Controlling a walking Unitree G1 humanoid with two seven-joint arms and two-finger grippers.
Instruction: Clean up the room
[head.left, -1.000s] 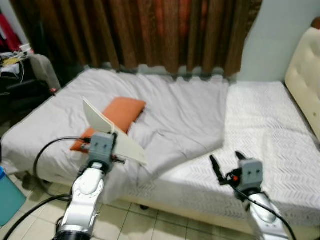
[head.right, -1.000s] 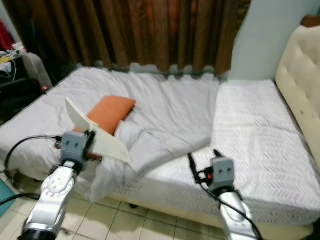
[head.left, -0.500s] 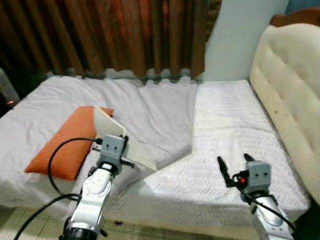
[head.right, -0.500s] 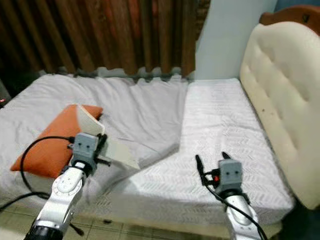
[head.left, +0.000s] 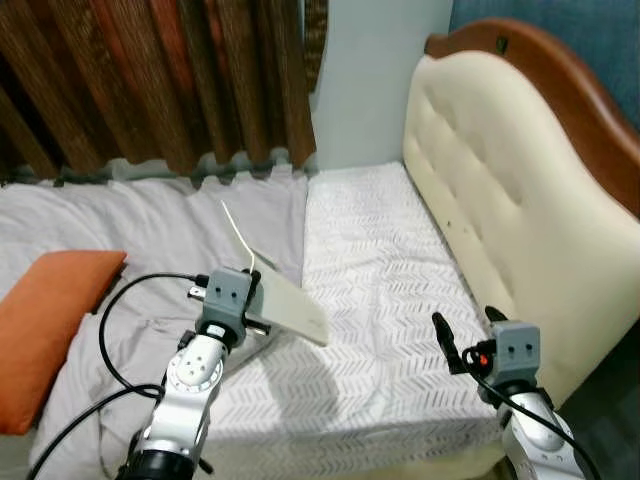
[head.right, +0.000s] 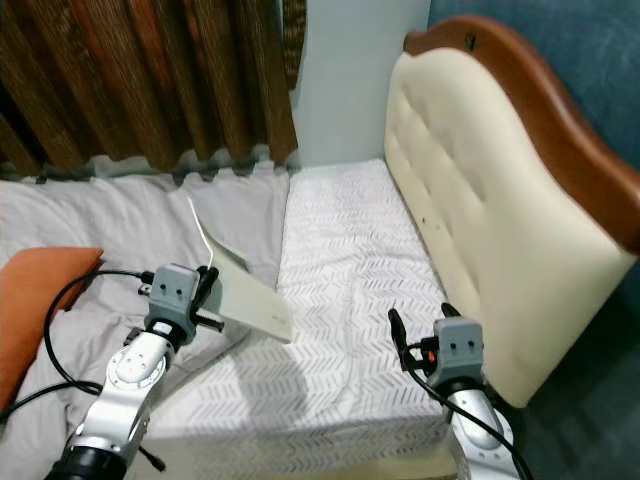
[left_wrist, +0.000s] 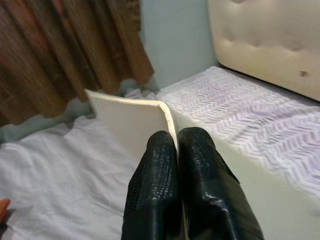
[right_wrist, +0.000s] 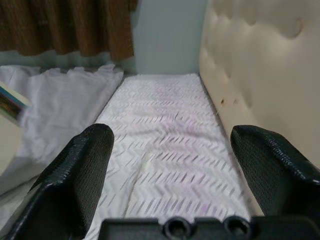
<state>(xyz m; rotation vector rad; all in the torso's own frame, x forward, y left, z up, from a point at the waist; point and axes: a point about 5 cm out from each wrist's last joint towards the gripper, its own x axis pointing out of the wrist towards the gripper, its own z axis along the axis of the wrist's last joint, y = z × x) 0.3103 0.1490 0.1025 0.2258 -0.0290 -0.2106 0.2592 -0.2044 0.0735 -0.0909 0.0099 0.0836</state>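
Two grippers over the bed (head.left: 380, 300): the left gripper (left_wrist: 176, 150) is clamped tight on the edge of a cream book (head.left: 285, 305), holding it tilted above the grey sheet's (head.left: 160, 230) edge. The right gripper (head.left: 465, 330) hovers above the bare mattress by the headboard (head.left: 500, 190), fingers (right_wrist: 80, 170) spread wide and holding nothing, while an orange pillow (head.left: 45, 320) lies far left.

Bed (head.left: 380, 260) with orange pillow (head.left: 45, 330)

A cream headboard (head.left: 480, 190) stands at the bed's right edge; brown curtains (head.left: 150, 80) hang behind its far edge.
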